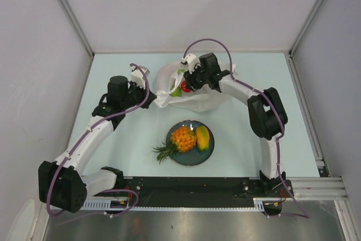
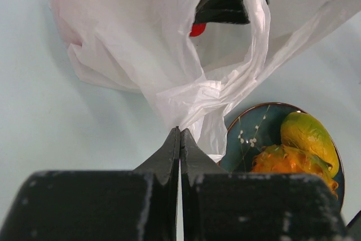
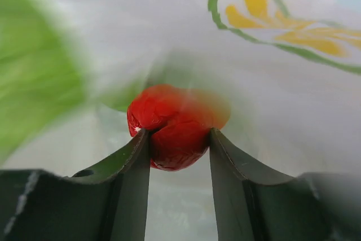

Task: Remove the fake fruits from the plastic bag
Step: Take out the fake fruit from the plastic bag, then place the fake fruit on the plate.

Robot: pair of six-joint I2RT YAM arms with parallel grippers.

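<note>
Two fruits are already out: the orange-yellow plastic pineapple [image 1: 183, 138] and, at its 3 o'clock, the yellow-green plastic mango [image 1: 202, 137] lie together on the dark blue-grey round plate [image 1: 192, 160], which sits on the pale tabletop [image 1: 124, 139] at 6 o'clock from the thin translucent white plastic bag [image 1: 206, 101]. The left gripper [image 2: 179, 131] has its fingers pressed together on a twisted fold of the bag, holding the mouth open. Inside, the right gripper [image 3: 179, 135] has a finger against either side of a small red glossy plastic fruit [image 3: 175, 122], seemingly pinching it, though blur leaves the firmness unclear. A small green round fruit [image 1: 176, 91] lies at the red one's 7 o'clock, not yet taken out. Roughly half seems done.
</note>
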